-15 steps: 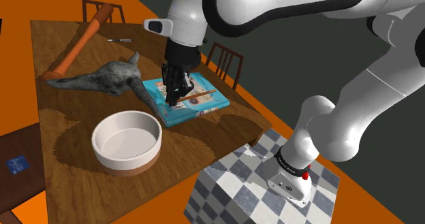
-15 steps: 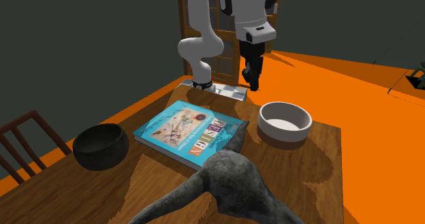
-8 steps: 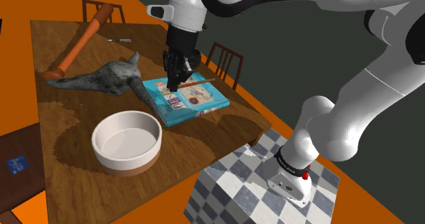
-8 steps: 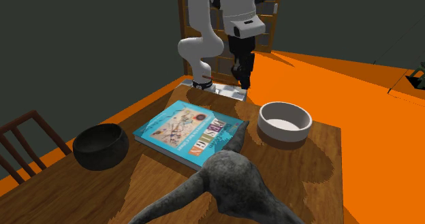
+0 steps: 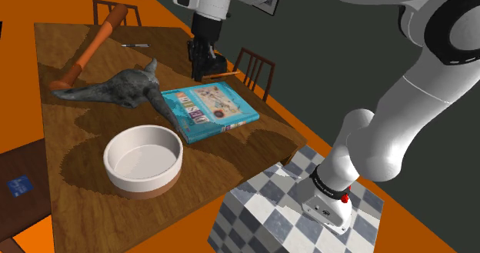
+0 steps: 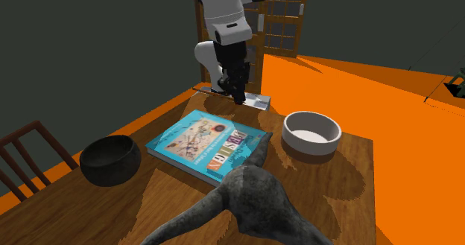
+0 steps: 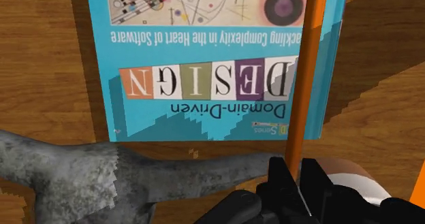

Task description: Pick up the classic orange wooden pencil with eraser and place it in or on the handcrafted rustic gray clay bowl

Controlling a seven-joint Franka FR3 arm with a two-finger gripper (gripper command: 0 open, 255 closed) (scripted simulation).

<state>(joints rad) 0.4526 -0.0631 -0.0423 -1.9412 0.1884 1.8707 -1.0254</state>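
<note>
Pencil (image 7: 303, 86) is clasped between the two black fingers (image 7: 278, 185) of the gripper (image 7: 297, 175). The fingers are closed to the pencil's width and gripped near one end, and the orange shaft runs on past the fingertips.

The pencil is held in the air, clear of the wooden table (image 5: 254, 148). In the wrist view it is seen over one long edge of the blue book (image 7: 211, 52).

The book lies flat mid-table, cover up, and "Domain-Driven Design" can be read on it.

The dark grey bowl (image 6: 110, 159) is set upright just beside the book, near the table edge at the second exterior view's left. It is well apart from the gripper, with the book between them.

The white bowl (image 6: 311, 132), which has a brown base, is set near the table corner at the second exterior view's right.

A grey skull-like sculpture (image 5: 115, 86) lies just beside the book's short edge.

An orange-handled mallet (image 5: 92, 48) and a pen (image 5: 135, 45) lie towards the table's far edge in the shoulder view.
</note>
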